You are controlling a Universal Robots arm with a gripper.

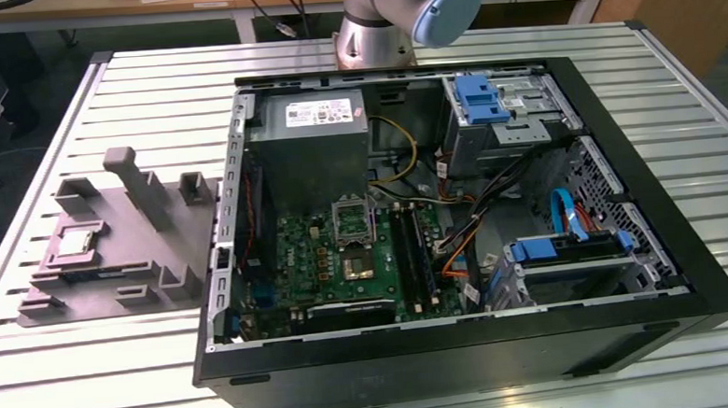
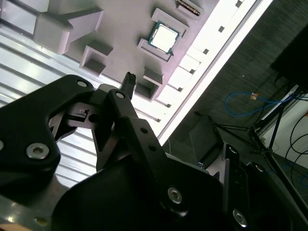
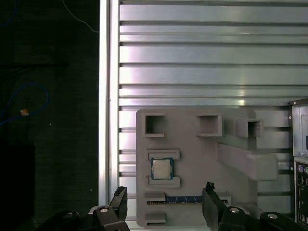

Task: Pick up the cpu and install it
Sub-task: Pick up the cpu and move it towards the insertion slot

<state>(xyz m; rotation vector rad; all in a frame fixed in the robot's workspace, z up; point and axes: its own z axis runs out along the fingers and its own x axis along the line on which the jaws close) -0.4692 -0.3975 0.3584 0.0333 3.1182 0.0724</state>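
Note:
The cpu [image 3: 161, 168] is a small square chip with a pale silvery top. It lies flat in a recess of the grey moulded tray [image 3: 192, 144] and appears in both wrist views [image 2: 163, 37]. In the exterior view the cpu [image 1: 73, 241] sits on the tray [image 1: 131, 263] at that view's left, beside the computer case. My gripper [image 3: 163, 195] hangs well above the tray. It is open, its two black fingertips [image 3: 119, 196] are spread wide, and nothing is between them. The silvery socket frame [image 1: 352, 216] stands on the green motherboard [image 1: 330, 262] inside the case.
The open black computer case [image 1: 472, 348] lies on a slatted metal table [image 1: 99, 367], with a power supply [image 1: 316, 122], cables and blue drive brackets [image 1: 566, 248] inside. The arm's base [image 1: 392, 16] stands behind the case. The tray has raised blocks [image 3: 245, 161]. The table edge [image 3: 103, 96] runs close beside the tray.

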